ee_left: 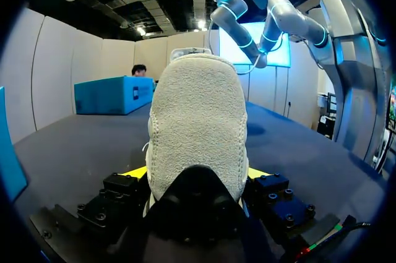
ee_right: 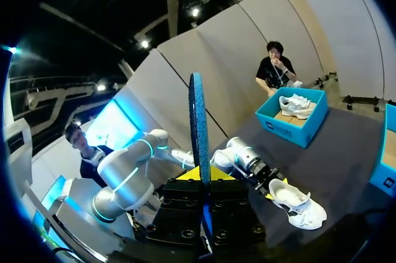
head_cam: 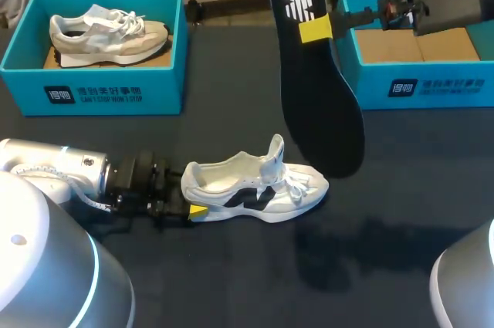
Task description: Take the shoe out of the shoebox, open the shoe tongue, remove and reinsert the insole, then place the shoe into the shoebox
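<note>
The white shoe [head_cam: 255,189] is out on the dark counter [head_cam: 231,282], standing on its sole. Its heel is clamped by the left tool [head_cam: 188,203], with one yellow tip pressed to each side. From the left wrist, the fuzzy heel collar is seen rising straight up between the fingers, filling the space just ahead of the tool. The tongue [head_cam: 275,152] is seen standing up, away from the laces, toward the end of the shoe farther from the left tool.

Over on the other side, the black insole [head_cam: 315,73] is held in the air by the right tool [head_cam: 320,28]. It is pinched flat between the fingers near one end, and the rest hangs below the tool, clear above the counter. From the right wrist it is seen edge-on, standing up from between the fingers.

An open blue shoebox [head_cam: 432,85], with only brown lining showing inside, is found right behind the right tool. A second blue shoebox [head_cam: 116,92], holding a beige shoe [head_cam: 108,31], is set well beyond the left tool.
</note>
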`<act>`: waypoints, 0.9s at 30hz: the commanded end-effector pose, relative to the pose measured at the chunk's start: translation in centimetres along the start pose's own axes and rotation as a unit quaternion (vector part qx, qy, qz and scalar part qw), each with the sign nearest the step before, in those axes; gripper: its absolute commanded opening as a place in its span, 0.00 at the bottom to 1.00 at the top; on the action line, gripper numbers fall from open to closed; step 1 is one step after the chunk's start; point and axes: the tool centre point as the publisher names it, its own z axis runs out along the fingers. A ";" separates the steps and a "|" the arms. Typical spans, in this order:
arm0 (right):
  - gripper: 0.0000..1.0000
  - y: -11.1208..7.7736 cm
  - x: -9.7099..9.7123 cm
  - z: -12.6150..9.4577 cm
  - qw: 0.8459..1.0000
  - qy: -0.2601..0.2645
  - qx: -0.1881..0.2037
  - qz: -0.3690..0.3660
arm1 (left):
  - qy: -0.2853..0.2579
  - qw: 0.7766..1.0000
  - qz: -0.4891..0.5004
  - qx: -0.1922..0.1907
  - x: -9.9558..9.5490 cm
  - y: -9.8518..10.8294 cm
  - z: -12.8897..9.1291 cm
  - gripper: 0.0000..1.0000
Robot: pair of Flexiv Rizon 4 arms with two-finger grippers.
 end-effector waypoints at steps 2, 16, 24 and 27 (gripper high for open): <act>0.00 0.1 0.0 0.3 1.000 -0.001 0.001 0.001 | -0.003 1.000 -0.012 -0.017 0.0 0.0 -0.4 0.31; 0.00 0.1 0.0 0.3 1.000 -0.001 0.001 0.001 | 0.020 0.997 -0.034 -0.068 0.6 -1.9 -2.6 1.00; 0.00 0.1 0.0 0.3 1.000 -0.001 0.001 0.001 | 0.033 0.991 -0.038 -0.121 0.8 -2.8 -3.8 1.00; 0.00 0.1 0.0 0.3 1.000 -0.001 0.001 0.001 | 0.034 0.990 -0.040 -0.130 0.9 -2.8 -4.0 1.00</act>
